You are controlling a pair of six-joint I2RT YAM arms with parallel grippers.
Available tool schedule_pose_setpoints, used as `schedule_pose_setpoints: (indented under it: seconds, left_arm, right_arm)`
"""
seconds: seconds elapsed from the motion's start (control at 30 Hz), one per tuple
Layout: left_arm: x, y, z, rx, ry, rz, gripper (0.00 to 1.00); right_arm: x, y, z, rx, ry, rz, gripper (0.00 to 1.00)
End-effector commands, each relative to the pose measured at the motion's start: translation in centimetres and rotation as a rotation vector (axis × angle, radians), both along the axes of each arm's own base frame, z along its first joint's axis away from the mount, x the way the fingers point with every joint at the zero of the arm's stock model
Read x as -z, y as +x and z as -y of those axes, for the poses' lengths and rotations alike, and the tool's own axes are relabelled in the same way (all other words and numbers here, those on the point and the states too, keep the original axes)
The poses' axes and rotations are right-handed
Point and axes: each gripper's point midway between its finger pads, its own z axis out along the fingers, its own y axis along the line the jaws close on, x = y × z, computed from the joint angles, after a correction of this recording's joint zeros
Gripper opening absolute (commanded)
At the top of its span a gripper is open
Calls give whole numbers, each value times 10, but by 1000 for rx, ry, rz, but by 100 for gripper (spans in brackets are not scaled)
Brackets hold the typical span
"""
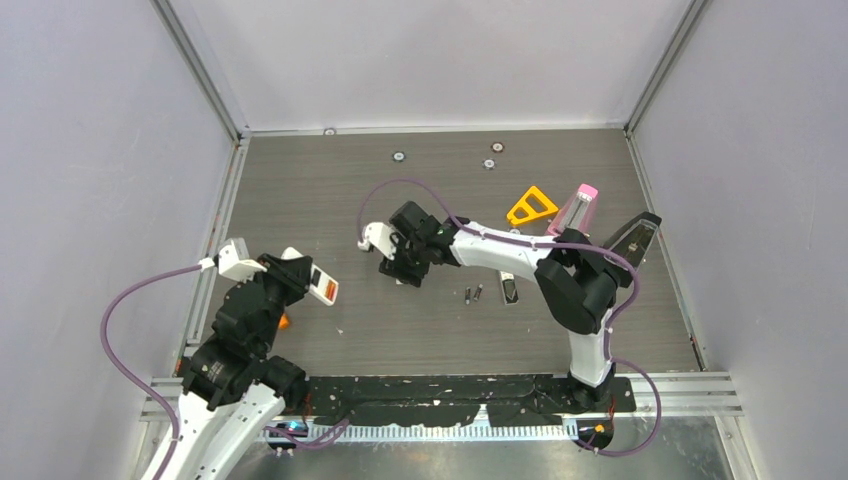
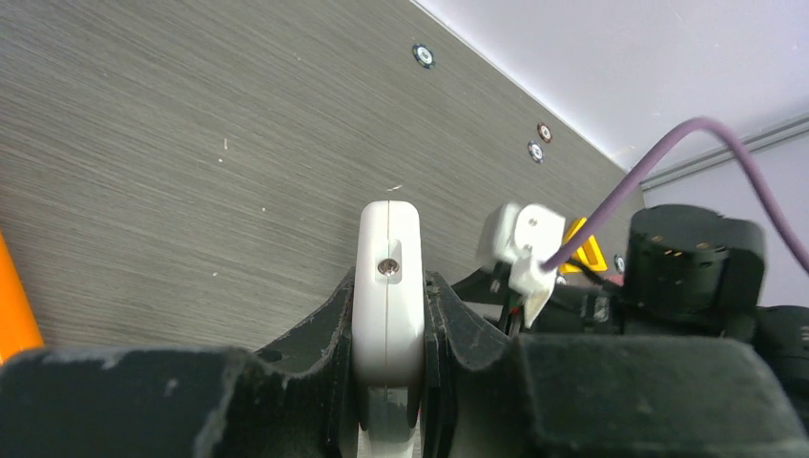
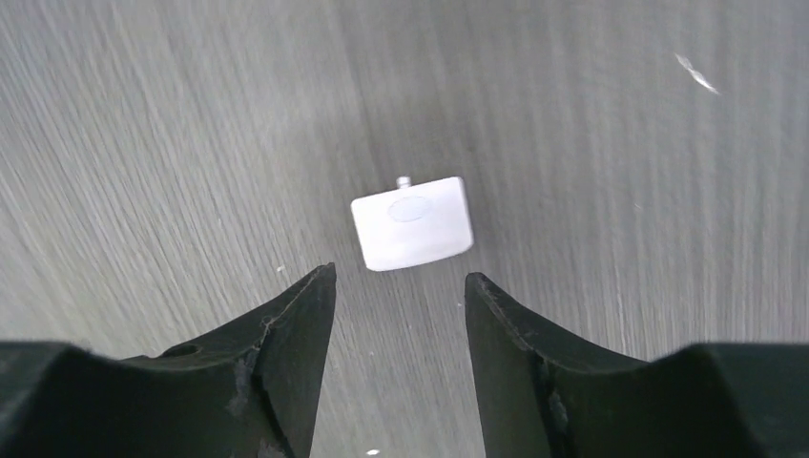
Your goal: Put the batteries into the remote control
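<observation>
My left gripper [image 2: 388,286] is shut on the white remote control [image 2: 387,277], held edge-on between both pads; from above the remote [image 1: 322,287] sticks out to the right of the gripper, above the left side of the table. Two small dark batteries [image 1: 472,294] lie side by side on the table near the middle. My right gripper [image 1: 400,262] hangs low over the table left of them, open, nothing between its fingers. Just ahead of its fingertips [image 3: 324,286] lies a small white plastic cover [image 3: 412,222], flat on the table.
A black-and-white object [image 1: 509,290] lies right of the batteries. An orange triangle [image 1: 531,207], a pink-capped item [image 1: 577,210] and a black object [image 1: 635,237] lie at the back right. An orange stick [image 2: 14,305] lies by my left arm. Walls enclose the table.
</observation>
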Motion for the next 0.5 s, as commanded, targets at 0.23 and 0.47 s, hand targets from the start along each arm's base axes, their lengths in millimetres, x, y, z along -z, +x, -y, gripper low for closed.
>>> schedule_pose_setpoints:
  seconds: [0.23, 0.47]
  left_arm:
    - [-30, -10, -6, -12, -68, 89, 0]
    - [-28, -10, -5, -6, -65, 75, 0]
  right_arm:
    - [-72, 49, -8, 847, 186, -139, 44]
    - [-39, 74, 5, 1027, 76, -56, 25]
